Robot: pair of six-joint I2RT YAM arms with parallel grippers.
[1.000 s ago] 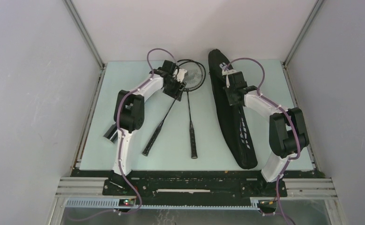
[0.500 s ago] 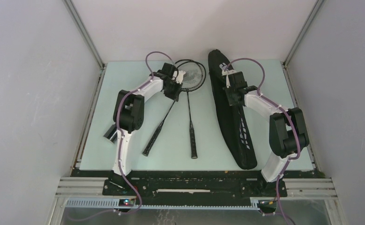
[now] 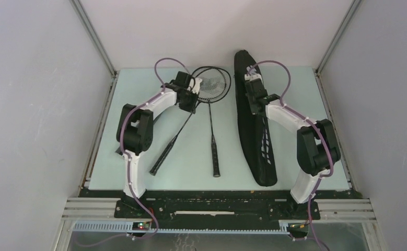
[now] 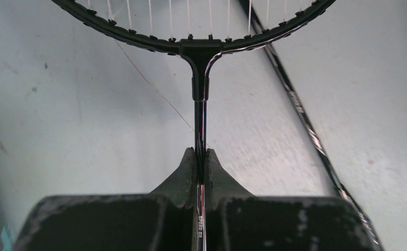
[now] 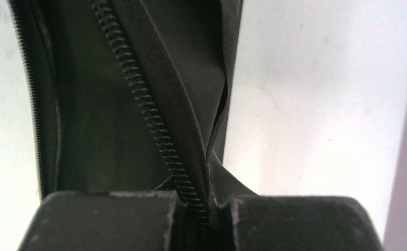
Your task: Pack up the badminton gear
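Lift the zipper edge of the bag (image 3: 251, 141) wide with the right gripper (image 5: 204, 183), clamped on it; then swing the racket (image 4: 200, 104), pinched at its shaft by the left gripper (image 4: 200, 154), parallel. Now angled: head upper centre, handle lower left; bag lengthwise right of centre on the bench (image 3: 188, 162).

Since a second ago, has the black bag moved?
Yes. The near end of the bag swung left, away from the right edge of the table.
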